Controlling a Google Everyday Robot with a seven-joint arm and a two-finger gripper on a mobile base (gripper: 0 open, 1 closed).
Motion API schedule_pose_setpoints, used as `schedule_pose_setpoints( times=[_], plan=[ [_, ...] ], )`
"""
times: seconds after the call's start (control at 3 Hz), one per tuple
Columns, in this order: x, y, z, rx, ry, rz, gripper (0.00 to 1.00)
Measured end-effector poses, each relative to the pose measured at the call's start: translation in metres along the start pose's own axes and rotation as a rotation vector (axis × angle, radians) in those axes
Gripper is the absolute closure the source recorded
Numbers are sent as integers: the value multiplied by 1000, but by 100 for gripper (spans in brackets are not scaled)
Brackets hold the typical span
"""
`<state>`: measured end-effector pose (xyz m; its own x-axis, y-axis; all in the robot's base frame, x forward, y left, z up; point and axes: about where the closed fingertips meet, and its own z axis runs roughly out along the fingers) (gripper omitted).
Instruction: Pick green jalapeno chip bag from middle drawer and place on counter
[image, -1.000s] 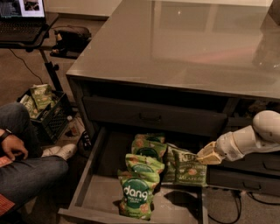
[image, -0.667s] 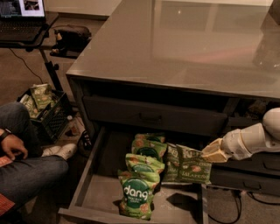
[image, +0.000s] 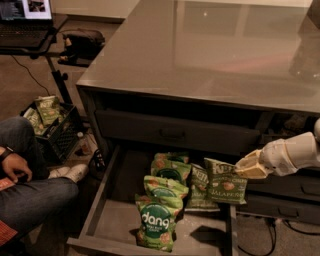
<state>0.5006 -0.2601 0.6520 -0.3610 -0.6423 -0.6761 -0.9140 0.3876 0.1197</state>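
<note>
The green jalapeno chip bag (image: 226, 182) is dark olive with pale "JALAPENO" lettering. It hangs upright above the right side of the open middle drawer (image: 117, 220). My gripper (image: 246, 170) comes in from the right on a white arm and is shut on the bag's top right corner. The bag's shadow lies on the drawer floor below it. The glossy grey counter (image: 210, 50) spreads above the cabinet, behind and above the gripper.
Several bright green "dang" bags (image: 156, 221) lie stacked in the drawer, with another dark bag (image: 199, 189) beside them. A closed drawer front (image: 175, 132) sits above. A seated person's legs (image: 30, 195), a crate of bags (image: 50, 125) and a laptop stand (image: 30, 30) are at left.
The gripper has lifted the jalapeno bag out of the drawer and drawn it a little to the right. The bag now hangs upright instead of standing in the drawer.
</note>
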Motion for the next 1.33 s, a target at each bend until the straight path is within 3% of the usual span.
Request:
schedule_pose_setpoints(
  times=[0.67,1.0,1.33],
  plan=[
    [-70,0,-79,123,3,-115,100],
    [-91,-4,-95,159,-2,-163,100],
    [-92,-4,-96,160,-2,-164,100]
  ],
)
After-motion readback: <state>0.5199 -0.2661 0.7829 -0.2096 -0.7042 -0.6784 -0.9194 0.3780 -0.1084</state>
